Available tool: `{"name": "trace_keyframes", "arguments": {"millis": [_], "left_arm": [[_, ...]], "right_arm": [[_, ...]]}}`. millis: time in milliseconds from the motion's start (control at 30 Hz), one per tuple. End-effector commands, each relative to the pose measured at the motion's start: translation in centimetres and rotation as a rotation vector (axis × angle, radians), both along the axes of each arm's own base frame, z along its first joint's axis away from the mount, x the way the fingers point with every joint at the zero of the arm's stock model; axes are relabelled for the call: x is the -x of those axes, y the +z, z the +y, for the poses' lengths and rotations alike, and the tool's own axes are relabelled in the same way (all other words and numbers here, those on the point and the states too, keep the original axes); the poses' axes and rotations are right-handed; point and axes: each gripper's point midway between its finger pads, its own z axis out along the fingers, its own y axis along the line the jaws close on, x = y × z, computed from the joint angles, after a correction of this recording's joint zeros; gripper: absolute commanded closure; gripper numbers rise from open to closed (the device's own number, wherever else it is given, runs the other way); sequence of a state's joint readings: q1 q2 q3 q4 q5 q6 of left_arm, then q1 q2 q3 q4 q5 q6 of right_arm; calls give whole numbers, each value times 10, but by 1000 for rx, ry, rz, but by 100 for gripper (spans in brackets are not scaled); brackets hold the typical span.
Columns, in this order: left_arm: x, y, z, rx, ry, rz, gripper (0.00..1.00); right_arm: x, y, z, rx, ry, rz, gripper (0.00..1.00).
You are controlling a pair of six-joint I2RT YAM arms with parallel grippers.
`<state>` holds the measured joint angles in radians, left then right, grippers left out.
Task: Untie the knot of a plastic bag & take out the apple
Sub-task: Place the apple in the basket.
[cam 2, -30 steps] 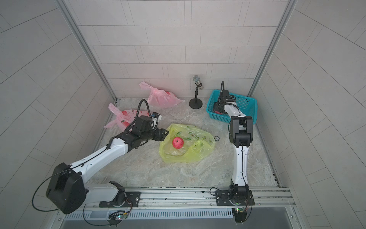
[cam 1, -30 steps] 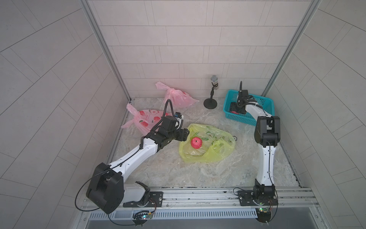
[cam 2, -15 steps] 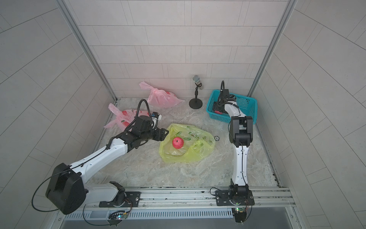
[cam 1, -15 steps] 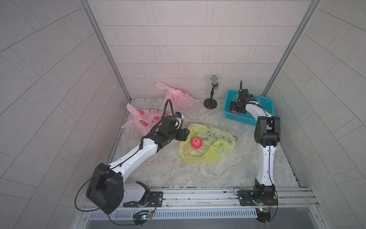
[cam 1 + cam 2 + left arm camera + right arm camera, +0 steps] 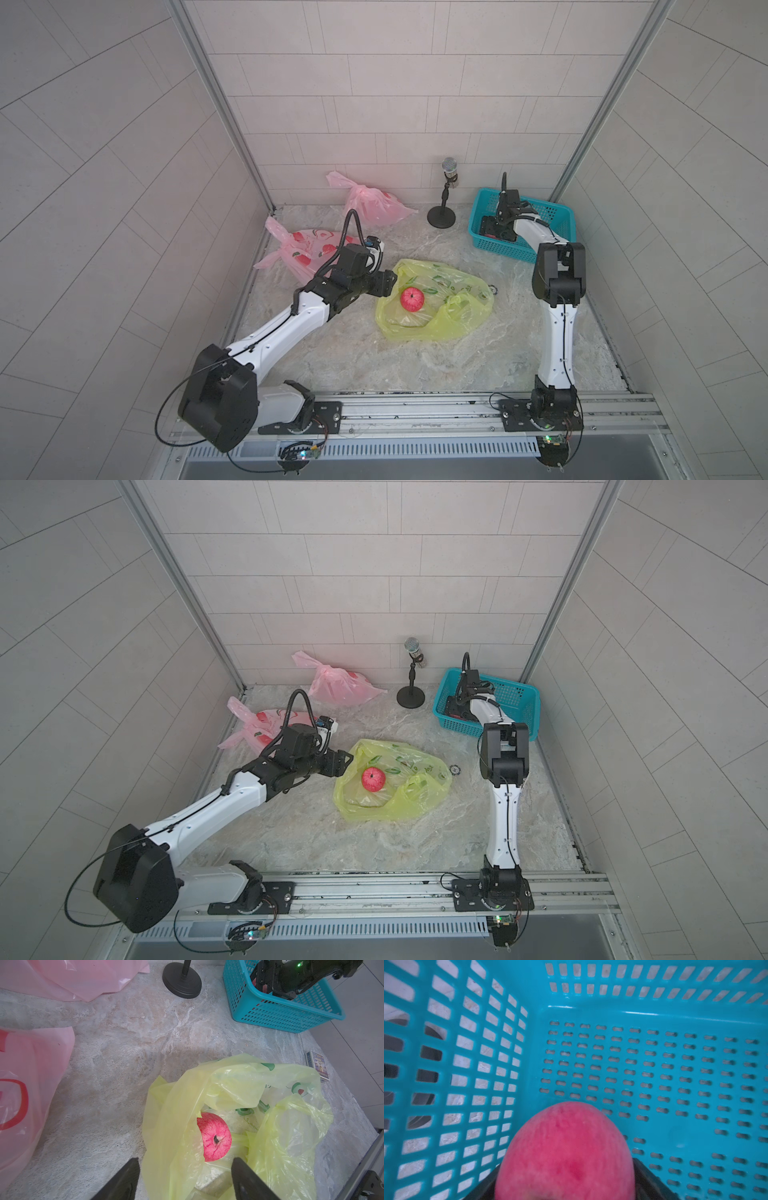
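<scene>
Two apples show: one [image 5: 412,299] lies in the open yellow bag [image 5: 457,322] in the middle of the bench [image 5: 374,365], the second [image 5: 564,1153] sits in the blue basket [image 5: 505,248] between the right hand's [image 5: 496,228] fingers; whether they clamp it I cannot tell. Left hand [image 5: 185,1159] stands with fingers apart at the bag's mouth, near the first apple. One pink bag [image 5: 376,205] and another [image 5: 305,249] lie behind, near a mic stand [image 5: 441,216]
</scene>
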<state>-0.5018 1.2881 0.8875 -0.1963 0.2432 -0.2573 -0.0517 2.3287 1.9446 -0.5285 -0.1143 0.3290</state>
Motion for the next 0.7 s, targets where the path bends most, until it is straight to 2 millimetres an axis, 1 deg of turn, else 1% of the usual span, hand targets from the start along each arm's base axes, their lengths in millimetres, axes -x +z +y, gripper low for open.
{"name": "trace_keyframes", "arguments": {"millis": [0, 133, 233, 267, 433, 533, 633, 667], "left_arm": [[0, 6, 2, 17, 9, -19, 25], [0, 4, 2, 19, 12, -17, 25], [0, 4, 2, 27, 15, -15, 24], [0, 3, 2, 30, 15, -15, 24], [-1, -1, 0, 38, 16, -6, 24], [-2, -4, -2, 42, 12, 2, 24], [-4, -9, -3, 42, 17, 12, 24], [-5, -11, -2, 36, 26, 14, 24]], "right_arm": [[3, -8, -4, 12, -21, 30, 10], [1, 0, -6, 15, -27, 11, 7], [-2, 13, -6, 14, -22, -18, 6], [-4, 19, -4, 13, -16, -31, 0], [-7, 53, -1, 28, 12, -79, 0], [-6, 77, 1, 31, 21, -116, 0], [2, 101, 7, 48, 26, -136, 1], [8, 112, 12, 50, 31, -142, 0]]}}
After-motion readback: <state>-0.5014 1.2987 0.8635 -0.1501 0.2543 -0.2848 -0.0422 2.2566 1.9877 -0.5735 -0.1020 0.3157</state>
